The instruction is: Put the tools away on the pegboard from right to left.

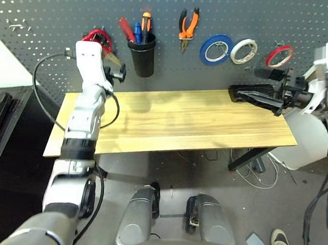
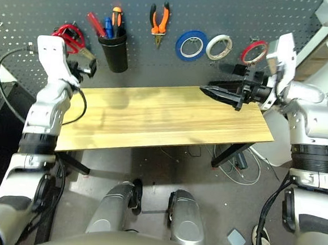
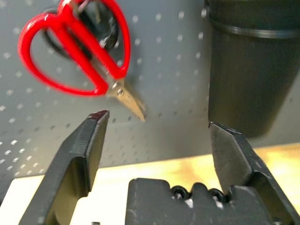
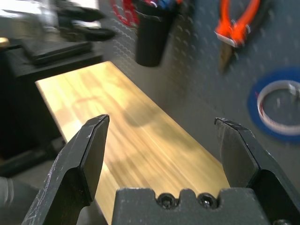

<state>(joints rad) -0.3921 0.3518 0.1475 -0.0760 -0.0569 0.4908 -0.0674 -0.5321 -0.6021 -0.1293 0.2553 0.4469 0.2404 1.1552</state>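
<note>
Red scissors (image 3: 75,49) hang on pegboard (image 3: 161,93); likely light, stiff, grab handle loops. Left hand (image 3: 159,129), right hand (image 4: 161,131) spread.

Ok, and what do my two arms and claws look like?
Both silver-grey arms have glossy white plastic shells, dark ribbed bands at the joints and loose black cables alongside. Each ends in a black claw with two angular, tapering fingers and small round screws at the base.
</note>
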